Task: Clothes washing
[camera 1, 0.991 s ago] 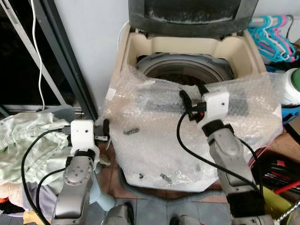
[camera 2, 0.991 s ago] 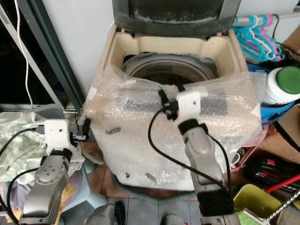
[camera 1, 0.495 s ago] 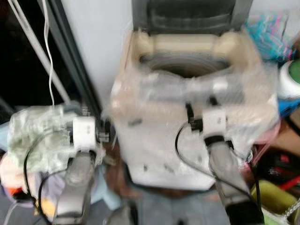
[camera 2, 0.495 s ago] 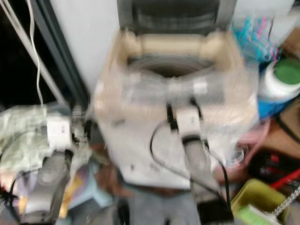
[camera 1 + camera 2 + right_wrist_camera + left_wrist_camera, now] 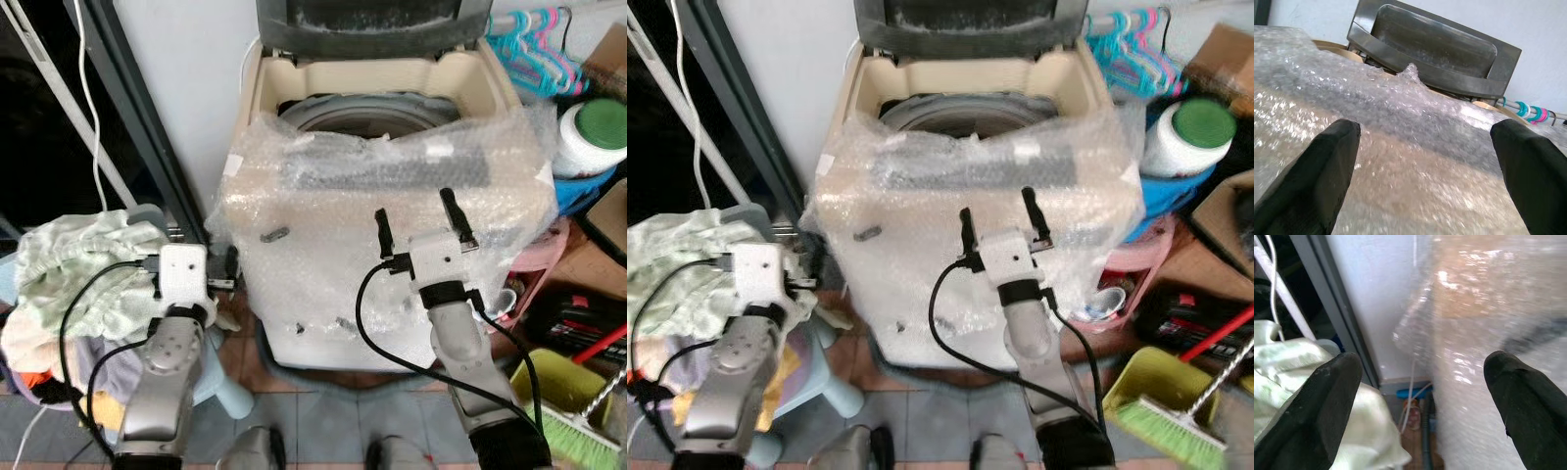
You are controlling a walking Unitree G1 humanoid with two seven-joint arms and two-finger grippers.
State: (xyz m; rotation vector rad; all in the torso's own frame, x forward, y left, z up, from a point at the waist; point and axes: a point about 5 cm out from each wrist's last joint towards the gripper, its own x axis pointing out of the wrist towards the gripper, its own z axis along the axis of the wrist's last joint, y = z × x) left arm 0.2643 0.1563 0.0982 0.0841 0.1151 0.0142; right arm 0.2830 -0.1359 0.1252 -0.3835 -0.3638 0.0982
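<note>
1. Here the washing machine (image 5: 382, 196) serves as the landmark: a cream top-loader with its dark lid (image 5: 372, 24) tipped up at the back, so the drum opening is free to receive laundry.
2. A sheet of bubble wrap (image 5: 392, 255) drapes over the machine's front edge and down its front panel, probably left on to protect the casing; it also covers the control strip along the front of the top.
3. The clothes (image 5: 73, 274), a crumpled heap with pale green fabric on top, sit to the left of the machine, well apart from the drum, piled over what looks like a light blue plastic stool (image 5: 220, 392). None of them is in the machine as far as the pictures show.
4. The left gripper (image 5: 230, 271) hangs between the heap and the machine's left front corner. Its fingers are spread wide with nothing between them; the left wrist view shows green cloth beside one fingertip (image 5: 1327, 401) and bubble wrap beyond the other.
5. The right gripper (image 5: 419, 223) is raised in front of the machine, its fingers wide apart and empty, pointing up at the wrapped front edge, which the right wrist view faces with the lid beyond.
6. To the right of the machine stand a white jug with a green cap (image 5: 593, 132) and turquoise and pink hangers (image 5: 534, 49).
7. Loading seems not yet begun; I judge the next step is for the left arm to take cloth from the heap.
</note>
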